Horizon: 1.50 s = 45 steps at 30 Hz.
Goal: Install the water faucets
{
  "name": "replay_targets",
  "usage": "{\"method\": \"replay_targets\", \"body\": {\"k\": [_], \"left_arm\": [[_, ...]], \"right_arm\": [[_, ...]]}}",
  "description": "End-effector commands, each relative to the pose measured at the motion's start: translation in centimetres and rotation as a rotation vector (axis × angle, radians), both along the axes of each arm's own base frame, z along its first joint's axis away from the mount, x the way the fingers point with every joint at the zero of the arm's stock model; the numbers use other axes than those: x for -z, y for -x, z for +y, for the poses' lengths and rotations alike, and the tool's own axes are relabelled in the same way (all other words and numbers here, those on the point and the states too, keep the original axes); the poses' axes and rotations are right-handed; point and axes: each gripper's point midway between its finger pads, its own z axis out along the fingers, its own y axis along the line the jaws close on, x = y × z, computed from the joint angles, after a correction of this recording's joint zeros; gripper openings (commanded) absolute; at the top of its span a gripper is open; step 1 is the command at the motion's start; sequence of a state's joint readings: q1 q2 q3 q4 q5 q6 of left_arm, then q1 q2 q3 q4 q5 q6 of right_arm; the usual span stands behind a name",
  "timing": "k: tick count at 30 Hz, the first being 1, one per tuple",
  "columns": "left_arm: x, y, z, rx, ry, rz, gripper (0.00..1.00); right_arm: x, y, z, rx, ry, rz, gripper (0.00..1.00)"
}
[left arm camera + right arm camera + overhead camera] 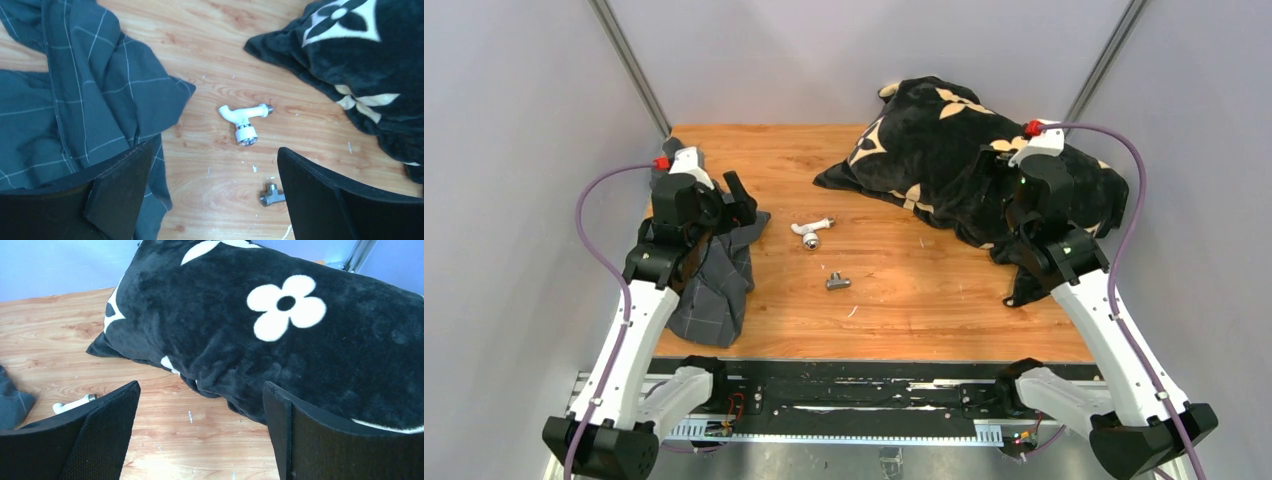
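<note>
So, nothing gripped: my left jaws and right jaws both stand spread wide.
The white tap body (812, 232) and grey T-piece (837, 282) lie apart on the table (924, 320), between cloth (714, 290) and cushion (944, 160); either small part could skid from my pinch, or I snag the cloth.

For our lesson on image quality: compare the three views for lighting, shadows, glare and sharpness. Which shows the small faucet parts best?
Top external: even, soft light, faint shadows, but the white tap body and grey T-piece are tiny. Left wrist: sharpest on both, a slight glint on the tap's metal end; its fingers are dark shapes. Right wrist: the black cushion swallows detail.
</note>
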<state>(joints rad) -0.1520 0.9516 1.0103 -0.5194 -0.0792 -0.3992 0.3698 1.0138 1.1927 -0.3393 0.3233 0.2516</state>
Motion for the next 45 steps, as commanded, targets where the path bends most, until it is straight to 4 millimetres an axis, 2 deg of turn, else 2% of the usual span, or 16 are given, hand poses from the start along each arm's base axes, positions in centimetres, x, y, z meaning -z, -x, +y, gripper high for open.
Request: {"method": "replay_targets", "body": {"k": [1, 4, 6, 8, 10, 13, 16, 21, 24, 27, 32, 34, 37, 45], "left_arm": [[-3.5, 0.5, -0.1, 0.026, 0.007, -0.106, 0.98], [-3.3, 0.9, -1.3, 0.106, 0.01, -0.069, 0.98], [-3.0, 1.5, -2.4, 0.182, 0.011, -0.023, 0.98], [-2.3, 2.1, -2.5, 0.196, 0.011, -0.011, 0.98], [-1.9, 2.6, -2.3, 0.185, 0.007, -0.024, 0.98], [-0.5, 3.7, -2.6, 0.202, 0.002, -0.01, 0.98], [1.8, 4.8, -3.0, 0.209, 0.027, 0.036, 0.98], [4.7, 6.5, -4.0, 0.245, 0.057, 0.114, 0.98], [5.1, 7.1, -4.3, 0.273, 0.056, 0.124, 0.98], [5.3, 7.2, -3.8, 0.256, 0.036, 0.14, 0.98], [5.1, 7.3, -3.3, 0.228, 0.027, 0.142, 0.98], [5.0, 7.4, -4.1, 0.267, 0.05, 0.133, 0.98], [5.1, 7.5, -5.0, 0.31, 0.081, 0.132, 0.98], [5.6, 7.4, -5.0, 0.298, 0.089, 0.154, 0.98]], "right_arm": [[-0.4, 0.1, -1.7, 0.054, 0.046, -0.044, 0.91], [-1.1, 0.6, -0.2, -0.06, 0.056, -0.109, 0.88], [-1.5, 1.3, 1.9, -0.206, 0.077, -0.158, 0.85], [-1.7, 1.9, 3.9, -0.334, 0.078, -0.212, 0.85], [-1.3, 1.9, 5.0, -0.387, 0.061, -0.23, 0.85], [0.6, 1.7, 7.2, -0.453, -0.007, -0.158, 0.85], [3.6, 2.4, 11.6, -0.596, -0.021, -0.062, 0.85], [10.8, 4.7, 18.5, -0.748, 0.126, 0.151, 0.87], [15.6, 7.0, 22.3, -0.846, 0.148, 0.283, 0.88], [19.5, 8.8, 24.6, -0.897, 0.118, 0.452, 0.91], [25.2, 8.9, 24.4, -0.854, 0.225, 0.709, 0.88], [26.3, 9.0, 24.7, -0.881, 0.245, 0.731, 0.86], [27.4, 9.0, 25.2, -0.955, 0.291, 0.725, 0.82], [28.7, 6.8, 26.0, -1.014, 0.436, 0.704, 0.7]]}}
